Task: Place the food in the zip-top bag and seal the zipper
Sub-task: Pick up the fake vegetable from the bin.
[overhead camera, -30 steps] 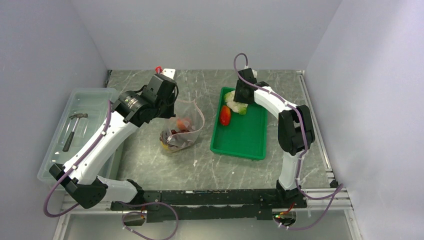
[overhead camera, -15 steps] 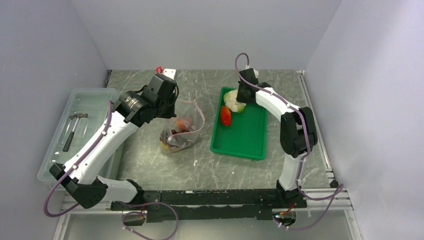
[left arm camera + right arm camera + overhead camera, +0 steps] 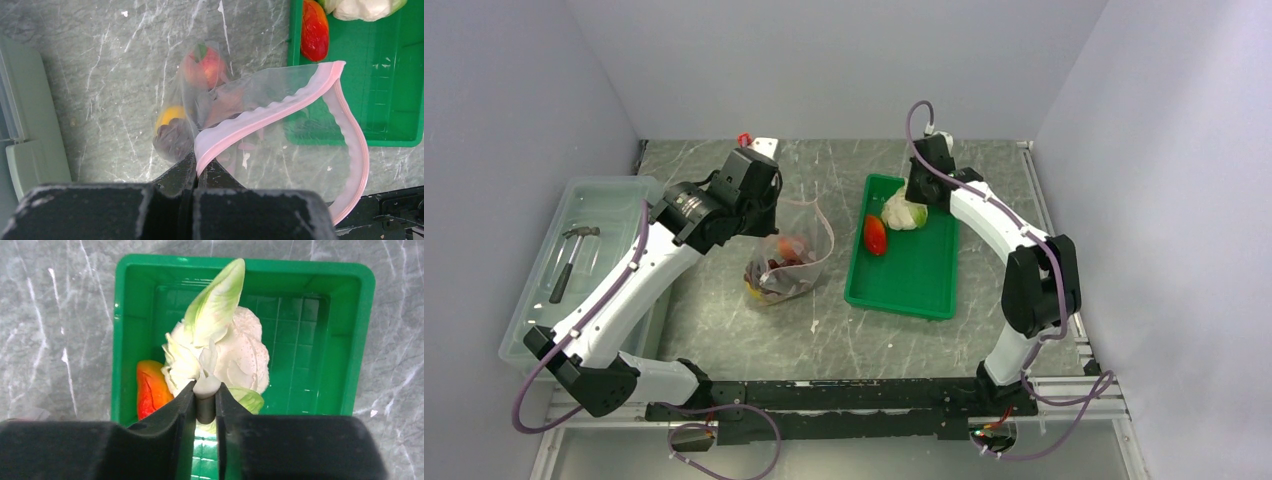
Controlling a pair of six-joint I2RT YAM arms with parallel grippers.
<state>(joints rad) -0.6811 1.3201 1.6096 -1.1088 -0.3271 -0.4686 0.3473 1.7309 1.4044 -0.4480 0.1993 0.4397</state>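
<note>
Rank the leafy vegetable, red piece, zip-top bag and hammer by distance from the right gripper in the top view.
1. Leafy vegetable, held by the right gripper at the green tray's far end.
2. Red piece, in the tray, just left.
3. Zip-top bag, left of the tray.
4. Hammer, in the bin, far left.

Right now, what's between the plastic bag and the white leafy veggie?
The red tomato piece, lying in the green tray beside the veggie. From the bag you cross bare table and the tray's wall first. The top view shows it.
</note>
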